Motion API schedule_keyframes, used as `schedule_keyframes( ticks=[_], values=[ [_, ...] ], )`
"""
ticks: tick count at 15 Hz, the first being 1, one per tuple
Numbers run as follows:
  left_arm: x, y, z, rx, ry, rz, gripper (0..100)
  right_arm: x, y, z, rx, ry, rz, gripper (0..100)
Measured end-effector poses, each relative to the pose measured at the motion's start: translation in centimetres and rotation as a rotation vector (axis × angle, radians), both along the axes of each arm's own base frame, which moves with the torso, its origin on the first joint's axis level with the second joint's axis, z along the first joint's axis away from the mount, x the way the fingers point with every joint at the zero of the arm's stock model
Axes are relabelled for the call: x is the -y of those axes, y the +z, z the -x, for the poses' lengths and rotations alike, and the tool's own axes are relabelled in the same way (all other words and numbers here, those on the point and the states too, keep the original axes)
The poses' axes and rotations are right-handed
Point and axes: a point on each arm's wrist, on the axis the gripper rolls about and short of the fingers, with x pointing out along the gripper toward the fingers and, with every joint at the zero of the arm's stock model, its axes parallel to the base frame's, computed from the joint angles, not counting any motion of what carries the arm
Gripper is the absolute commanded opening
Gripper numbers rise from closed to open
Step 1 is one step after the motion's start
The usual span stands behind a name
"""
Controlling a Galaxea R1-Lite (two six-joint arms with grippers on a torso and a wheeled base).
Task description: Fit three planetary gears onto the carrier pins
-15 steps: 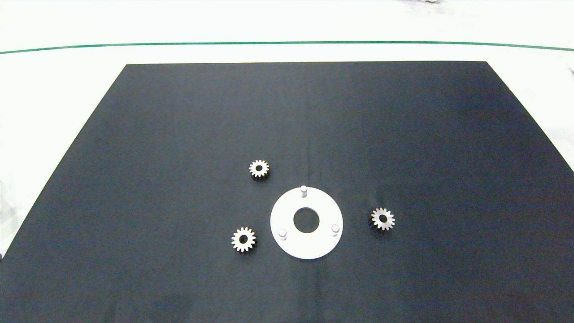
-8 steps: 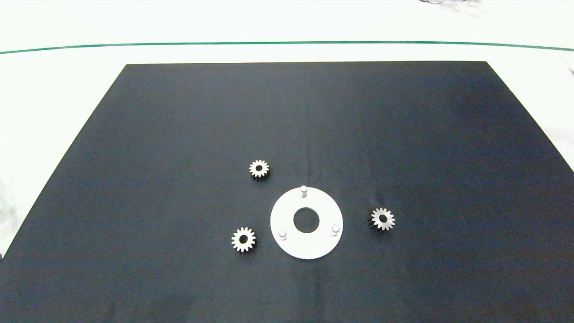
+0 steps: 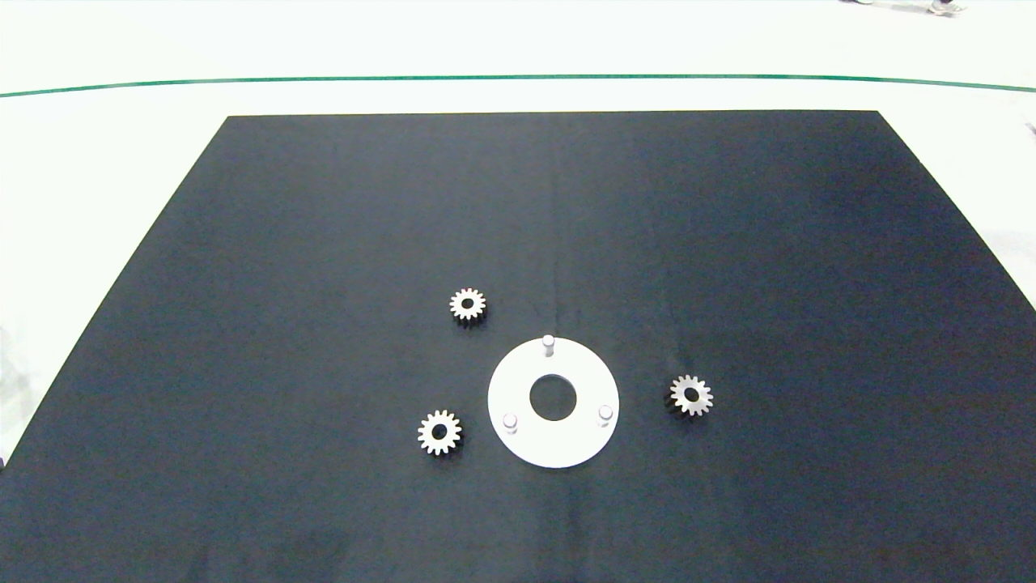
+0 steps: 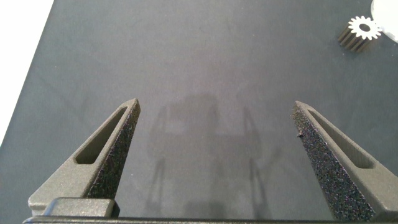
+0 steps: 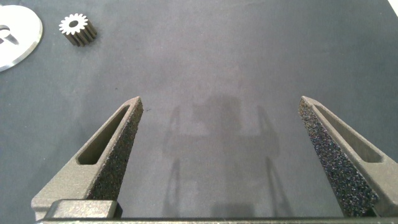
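A white ring-shaped disc (image 3: 553, 433) lies on the black mat (image 3: 324, 243). Three bare carrier pins stand on it: far (image 3: 548, 343), near left (image 3: 510, 421), near right (image 3: 605, 414). Three planetary gears lie flat around it: one far left (image 3: 468, 304), one near left (image 3: 439, 431), one to the right (image 3: 691, 395). Neither arm shows in the head view. My left gripper (image 4: 216, 109) hangs open over bare mat, with a gear (image 4: 359, 32) well off to one side. My right gripper (image 5: 221, 106) is open too, a gear (image 5: 77, 29) and the disc's edge (image 5: 22, 37) far from its fingers.
The mat sits on a white table (image 3: 81, 178) with a thin green line (image 3: 324, 79) across the far side. Shoes of a person (image 3: 931, 5) show at the far edge. Bare mat surrounds the disc on all sides.
The gears, disc and pins have not moved. Only the shoes beyond the table have shifted to the right.
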Motion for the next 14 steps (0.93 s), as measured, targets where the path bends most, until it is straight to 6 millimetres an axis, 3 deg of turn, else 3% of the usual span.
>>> schedule_keyframes(
  ticks=[9, 11, 14],
  values=[
    [0.0, 0.5, 0.2, 0.012, 0.015, -0.004, 100, 0.0, 0.0, -0.1, -0.033, -0.006, 0.019, 100],
    [-0.1, 2.0, 0.9, -0.001, 0.017, -0.007, 100, 0.1, 0.4, -0.1, -0.059, -0.022, 0.035, 100],
    [-0.1, 7.0, 2.2, -0.069, 0.015, -0.014, 100, 0.2, 5.4, 0.6, -0.057, 0.008, 0.048, 100]
  ],
)
